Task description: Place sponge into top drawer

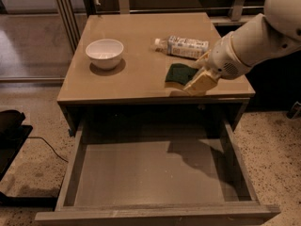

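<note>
The sponge (178, 73), dark green side up, is at the front right of the tan cabinet top, just above the surface, with a shadow under it near the front edge. My gripper (193, 75) comes in from the right on the white arm. Its tan fingers (201, 81) are closed on the sponge's right end. The top drawer (155, 173) is pulled fully out below the cabinet top, and its flat grey bottom is bare. The sponge and gripper are above the tabletop, behind the drawer opening.
A white bowl (105, 52) stands at the left of the tan top (136, 36). A white-labelled plastic bottle (184, 46) lies on its side just behind the sponge. Black equipment (9, 131) sits on the speckled floor at the left.
</note>
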Available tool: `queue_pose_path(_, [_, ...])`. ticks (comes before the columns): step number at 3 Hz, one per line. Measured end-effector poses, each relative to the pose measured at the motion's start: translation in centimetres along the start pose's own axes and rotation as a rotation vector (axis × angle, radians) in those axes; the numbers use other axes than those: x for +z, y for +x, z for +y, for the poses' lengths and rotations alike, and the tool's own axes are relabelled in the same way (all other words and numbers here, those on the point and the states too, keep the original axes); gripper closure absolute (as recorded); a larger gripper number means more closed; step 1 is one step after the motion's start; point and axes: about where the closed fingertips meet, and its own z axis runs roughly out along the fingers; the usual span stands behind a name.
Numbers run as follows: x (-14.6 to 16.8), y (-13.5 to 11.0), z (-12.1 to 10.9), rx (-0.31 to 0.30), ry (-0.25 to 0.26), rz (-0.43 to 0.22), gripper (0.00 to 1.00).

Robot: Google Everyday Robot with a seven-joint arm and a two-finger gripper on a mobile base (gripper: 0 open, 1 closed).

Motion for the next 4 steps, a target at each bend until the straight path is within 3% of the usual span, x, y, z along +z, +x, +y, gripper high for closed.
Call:
queue_pose_path(1, [-1.2, 2.0, 3.1, 0.008, 0.013, 0.014, 1.0])
queue_pose_path(2, [-0.7, 4.8, 6.4, 0.057, -0.001, 0.008, 1.0])
queue_pose_path(4, [5.6, 10.6, 11.2, 0.198, -0.102, -0.022, 1.0])
